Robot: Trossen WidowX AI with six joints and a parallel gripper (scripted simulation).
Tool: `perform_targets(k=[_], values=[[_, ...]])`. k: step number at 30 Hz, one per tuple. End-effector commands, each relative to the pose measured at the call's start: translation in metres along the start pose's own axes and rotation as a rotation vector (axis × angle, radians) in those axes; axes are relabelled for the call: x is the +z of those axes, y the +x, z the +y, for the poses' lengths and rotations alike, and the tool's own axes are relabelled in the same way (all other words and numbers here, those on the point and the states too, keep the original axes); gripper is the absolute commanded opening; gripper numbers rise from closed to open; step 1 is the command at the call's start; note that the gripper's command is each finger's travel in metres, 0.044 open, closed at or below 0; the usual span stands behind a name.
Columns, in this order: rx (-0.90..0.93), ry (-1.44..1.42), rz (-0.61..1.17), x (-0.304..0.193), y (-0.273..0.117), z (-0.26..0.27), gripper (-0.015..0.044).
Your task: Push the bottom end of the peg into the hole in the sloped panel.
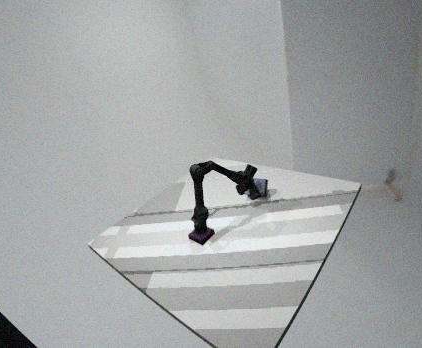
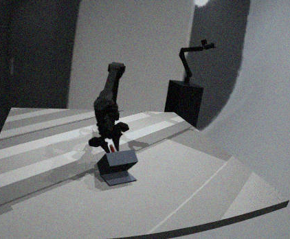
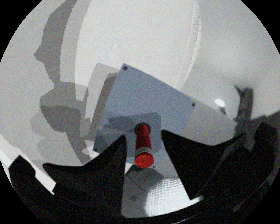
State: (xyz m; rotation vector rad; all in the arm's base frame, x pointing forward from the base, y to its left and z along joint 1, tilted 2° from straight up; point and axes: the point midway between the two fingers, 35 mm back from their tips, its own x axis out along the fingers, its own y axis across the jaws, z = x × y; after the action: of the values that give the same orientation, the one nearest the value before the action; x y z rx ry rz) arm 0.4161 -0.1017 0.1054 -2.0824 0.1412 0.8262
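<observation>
The red peg (image 2: 112,148) (image 3: 143,144), round with a grey band near its top end, stands with its bottom end in the dark-rimmed hole of the blue-grey sloped panel (image 1: 264,187) (image 2: 121,158) (image 3: 145,94). Much of the peg sticks out of the face; how deep it sits is hidden. My gripper (image 1: 256,197) (image 2: 112,151) (image 3: 143,136) is open, with one finger on each side of the peg. In the wrist view there is a gap between the peg and both fingers. In the top view the peg cannot be made out.
The panel's block and its base plate (image 2: 120,178) stand on the striped table (image 1: 239,280) (image 2: 178,192). The arm's purple base (image 1: 201,235) is on the table. A second dark arm (image 2: 185,62) stands on a black pedestal (image 2: 183,101) in the background, beyond the table.
</observation>
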Motion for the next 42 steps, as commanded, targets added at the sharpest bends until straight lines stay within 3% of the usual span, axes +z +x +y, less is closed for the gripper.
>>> perform_targets(k=[1, 7, 42], values=[[-0.001, -0.001, 0.000, 0.000, 0.000, 0.000, 0.0289], [-0.001, -0.001, 0.000, -0.001, -0.004, 0.000, 0.0440], [0.009, 0.004, 0.000, -0.005, -0.062, 0.004, 0.0440]])
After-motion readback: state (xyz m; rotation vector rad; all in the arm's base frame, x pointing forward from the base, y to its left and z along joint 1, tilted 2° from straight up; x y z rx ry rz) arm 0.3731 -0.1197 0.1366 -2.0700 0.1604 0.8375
